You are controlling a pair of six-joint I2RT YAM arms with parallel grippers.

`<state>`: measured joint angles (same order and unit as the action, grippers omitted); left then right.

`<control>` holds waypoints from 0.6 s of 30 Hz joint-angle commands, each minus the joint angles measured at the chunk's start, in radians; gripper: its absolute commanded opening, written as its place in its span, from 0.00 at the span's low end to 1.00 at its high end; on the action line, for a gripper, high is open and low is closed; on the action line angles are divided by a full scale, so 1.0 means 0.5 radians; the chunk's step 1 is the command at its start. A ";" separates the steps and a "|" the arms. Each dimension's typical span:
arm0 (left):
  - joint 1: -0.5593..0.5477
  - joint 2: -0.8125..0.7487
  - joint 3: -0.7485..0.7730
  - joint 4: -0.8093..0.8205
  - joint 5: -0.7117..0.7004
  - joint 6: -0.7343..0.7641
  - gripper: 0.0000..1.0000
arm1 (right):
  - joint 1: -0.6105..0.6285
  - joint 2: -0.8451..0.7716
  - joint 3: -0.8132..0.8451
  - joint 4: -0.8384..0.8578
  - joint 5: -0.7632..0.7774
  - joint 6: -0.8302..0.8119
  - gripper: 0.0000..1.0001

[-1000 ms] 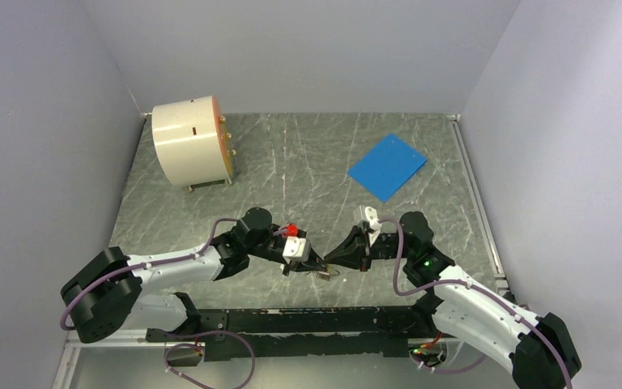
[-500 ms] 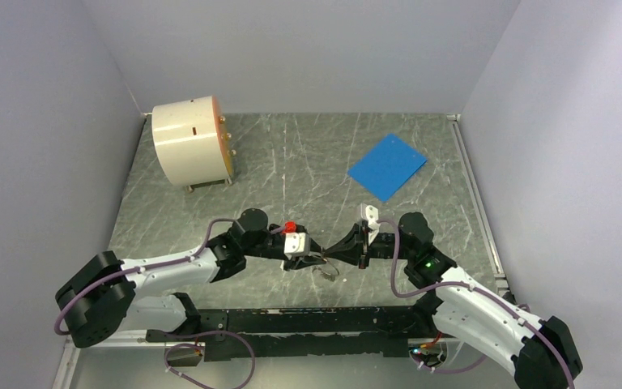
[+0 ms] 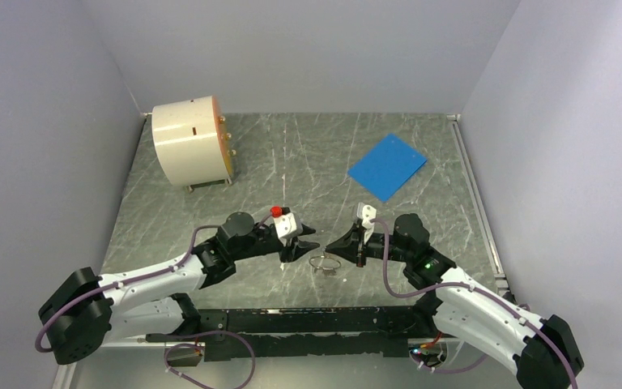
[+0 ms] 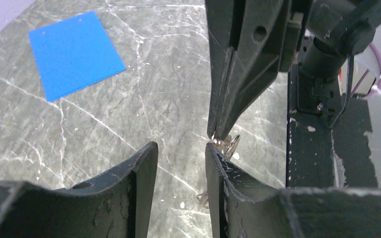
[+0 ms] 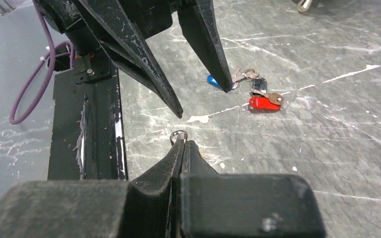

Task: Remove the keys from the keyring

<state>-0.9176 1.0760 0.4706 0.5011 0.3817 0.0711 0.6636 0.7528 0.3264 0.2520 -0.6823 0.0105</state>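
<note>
My right gripper (image 5: 181, 141) is shut, its tips pinching a thin silvery loop of the keyring (image 5: 178, 133). In the top view the keyring (image 3: 325, 262) shows just under those tips (image 3: 329, 245). My left gripper (image 4: 178, 148) is open with nothing between its fingers. It faces the right gripper (image 4: 218, 135) tip to tip, its right finger close beside the keyring (image 4: 232, 145). Keys lie loose on the table behind the left gripper (image 5: 202, 101): a red-tagged key (image 5: 261, 103), a blue-tagged one (image 5: 213, 80) and a dark-tagged one (image 5: 258, 84). The top view hides them.
A white drum (image 3: 190, 142) stands at the back left. A blue sheet (image 3: 387, 166) lies flat at the back right. A black rail (image 3: 291, 320) runs along the table's near edge, just below both grippers.
My left gripper has opened and moved toward the back of the table, away from the keyring. The right gripper has closed fully on the ring and stayed roughly in place.
</note>
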 commanded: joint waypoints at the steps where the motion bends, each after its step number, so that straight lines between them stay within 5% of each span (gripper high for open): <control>1: 0.004 -0.040 0.089 -0.086 -0.105 -0.265 0.45 | 0.020 -0.010 0.059 0.045 0.060 -0.067 0.00; 18: -0.024 0.111 0.469 -0.776 -0.252 -1.030 0.41 | 0.149 0.033 0.107 -0.059 0.406 -0.136 0.00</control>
<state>-0.9188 1.0950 0.6582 0.1875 0.2623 -0.3355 0.7181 0.7681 0.3267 0.2096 -0.5415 -0.0338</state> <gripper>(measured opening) 0.423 0.009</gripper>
